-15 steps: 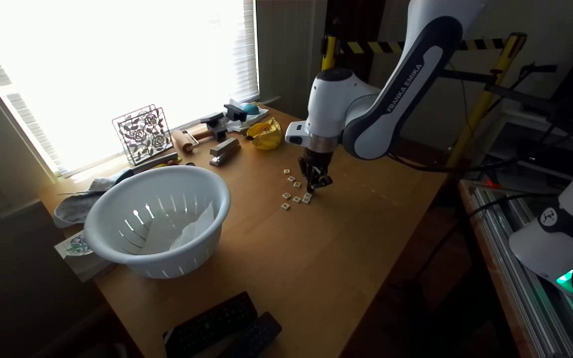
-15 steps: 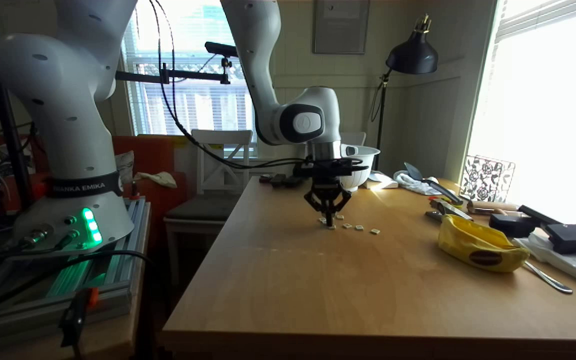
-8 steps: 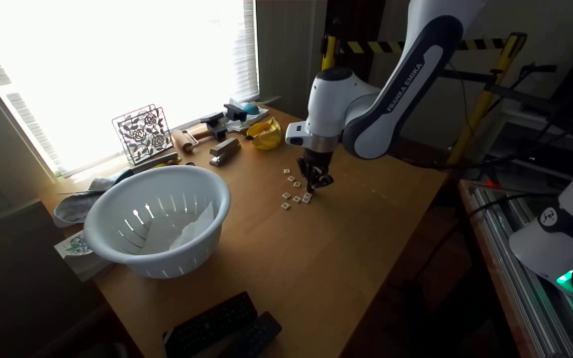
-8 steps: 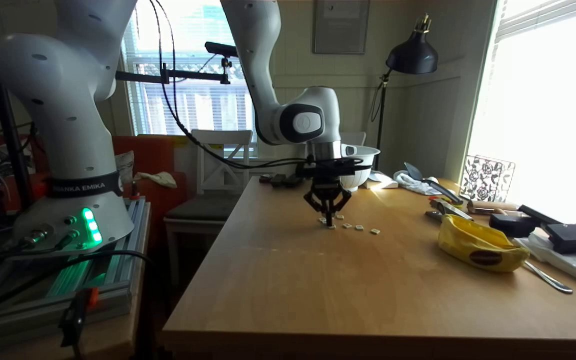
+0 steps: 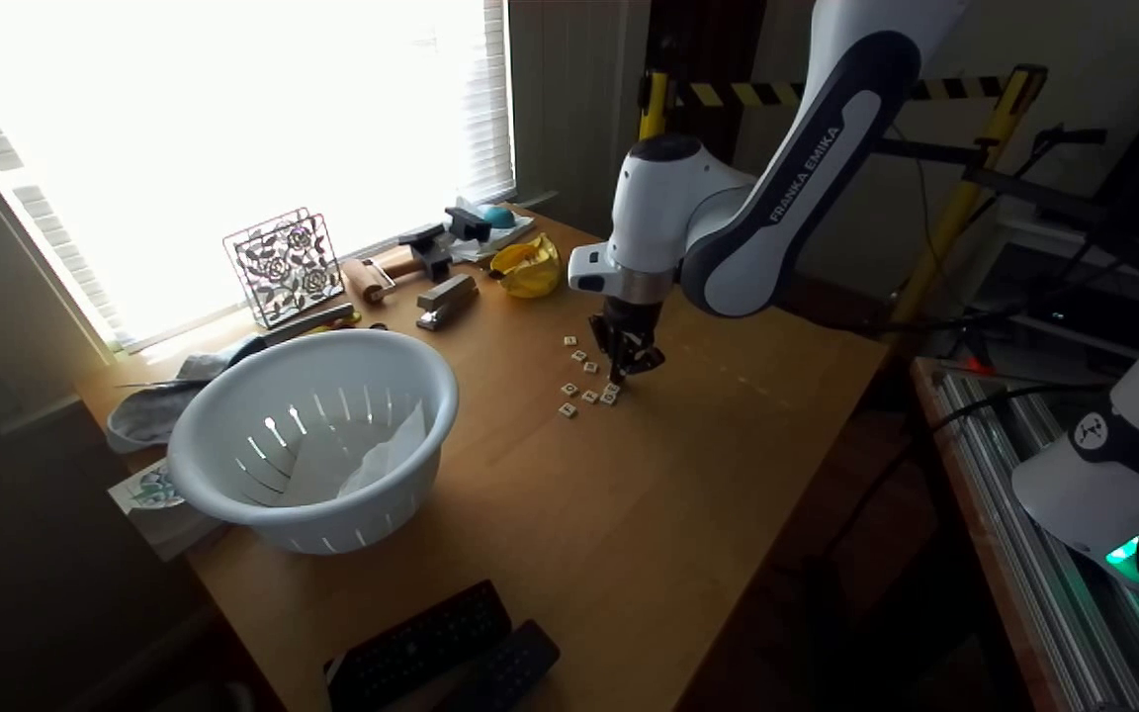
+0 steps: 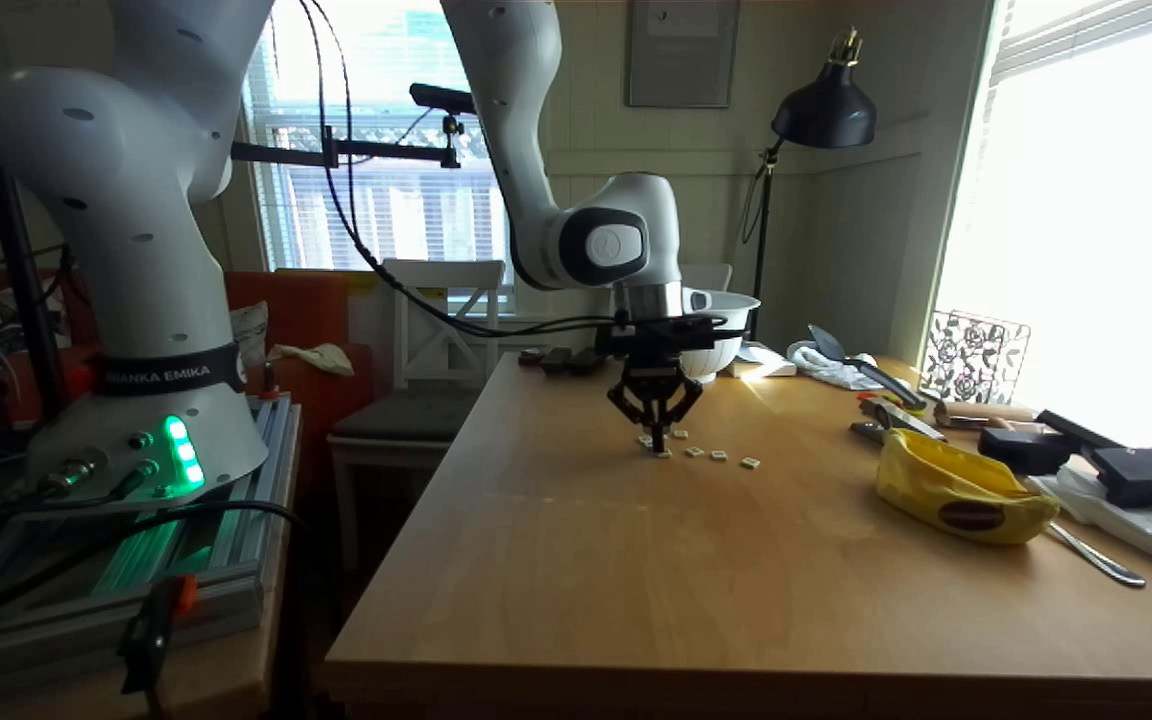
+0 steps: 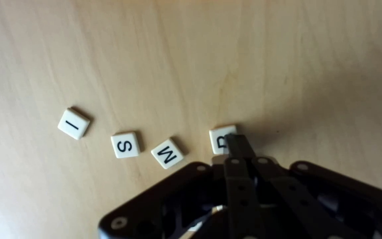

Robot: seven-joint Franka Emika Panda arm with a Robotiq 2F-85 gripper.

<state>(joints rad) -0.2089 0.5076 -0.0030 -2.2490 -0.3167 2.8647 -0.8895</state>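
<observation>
Lying flat on the wooden table (image 7: 191, 66) just under the gripper (image 7: 237, 136) (can't tell if they touch), whose jaws are closed together with nothing visible between, that half-covered letter tile (image 7: 218, 138) looks light, stiff, kinda slick, so opposite side edges seem the best grab.

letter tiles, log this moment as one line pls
gripper: shut | nearest letter tile: partly hidden behind fingertips, contact unclear | S tile, I tile: apart, face up on table
</observation>
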